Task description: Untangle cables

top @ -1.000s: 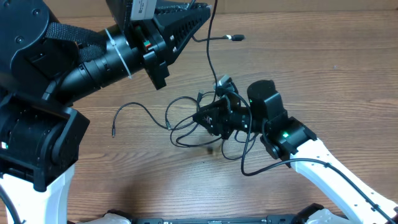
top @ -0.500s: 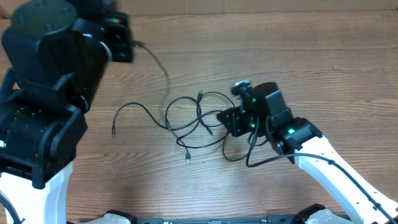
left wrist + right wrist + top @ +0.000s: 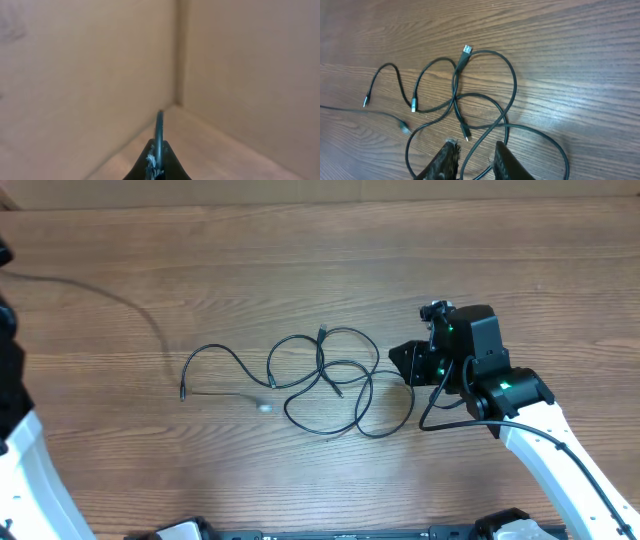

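**Q:** Where do the cables (image 3: 330, 377) sit?
**A:** Loose, overlapping loops on the middle of your table (image 3: 520, 260), just left of the right gripper (image 3: 475, 146). One strand (image 3: 150, 323) trails off to the left edge.
**Q:** Grippers?
**A:** Right: jaws parted, empty, above the table. Left gripper (image 3: 158, 150): clenched on the thin strand.

The cables (image 3: 328, 378) are black with silvery plug tips, the table (image 3: 300, 270) is brown with darker wood-grain streaks, and the arm (image 3: 575, 480) is white and black with green lights.
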Robot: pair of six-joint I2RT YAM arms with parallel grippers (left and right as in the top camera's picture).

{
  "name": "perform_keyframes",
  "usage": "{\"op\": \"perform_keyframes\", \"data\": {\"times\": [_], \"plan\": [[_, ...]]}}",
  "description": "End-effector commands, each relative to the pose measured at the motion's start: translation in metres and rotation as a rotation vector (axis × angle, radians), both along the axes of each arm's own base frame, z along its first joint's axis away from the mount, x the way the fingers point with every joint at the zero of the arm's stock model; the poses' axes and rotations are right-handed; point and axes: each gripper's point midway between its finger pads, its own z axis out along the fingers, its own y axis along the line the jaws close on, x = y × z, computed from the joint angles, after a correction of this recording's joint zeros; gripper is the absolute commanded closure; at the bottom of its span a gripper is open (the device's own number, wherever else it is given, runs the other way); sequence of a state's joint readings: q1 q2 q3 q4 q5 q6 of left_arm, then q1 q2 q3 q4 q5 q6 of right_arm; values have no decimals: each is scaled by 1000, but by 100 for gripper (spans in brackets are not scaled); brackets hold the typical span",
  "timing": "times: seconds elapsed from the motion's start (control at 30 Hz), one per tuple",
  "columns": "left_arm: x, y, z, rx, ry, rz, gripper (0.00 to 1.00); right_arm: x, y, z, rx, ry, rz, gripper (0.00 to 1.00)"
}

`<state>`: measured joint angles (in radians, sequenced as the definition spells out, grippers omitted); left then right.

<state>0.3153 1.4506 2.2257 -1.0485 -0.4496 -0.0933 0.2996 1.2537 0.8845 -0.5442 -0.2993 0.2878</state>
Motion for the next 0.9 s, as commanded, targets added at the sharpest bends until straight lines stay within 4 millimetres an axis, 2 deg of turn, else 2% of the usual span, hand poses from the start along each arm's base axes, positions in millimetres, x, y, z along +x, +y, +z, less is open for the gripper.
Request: {"op": "perform_keyframes", "data": {"times": [0.0, 0.23, 0.4, 0.57, 0.67, 0.7, 0.77, 0.8, 0.87], "plan": [[1, 30, -28, -149, -9, 79, 96, 4, -3, 12, 9, -29, -17, 78], [5, 66, -122, -517, 126, 144, 96, 1, -3, 9, 4, -14, -17, 78], [10, 67, -182, -670, 300, 156, 96, 1, -3, 9, 4, -14, -17, 79], [15, 62, -231, -797, 449, 161, 96, 1, -3, 9, 4, -13, -17, 79], [15, 62, -245, -830, 494, 168, 96, 0, -4, 8, 2, -7, -17, 79], [15, 61, -248, -835, 502, 169, 92, 0, -4, 8, 1, -4, -17, 79], [16, 59, -249, -848, 503, 159, 24, -1, -4, 7, 0, -1, -17, 79], [17, 58, -248, -852, 501, 154, 0, -1, -4, 7, -1, 0, -17, 79], [16, 56, -249, -859, 504, 152, 0, -1, -4, 7, -1, -1, -17, 79]]}}
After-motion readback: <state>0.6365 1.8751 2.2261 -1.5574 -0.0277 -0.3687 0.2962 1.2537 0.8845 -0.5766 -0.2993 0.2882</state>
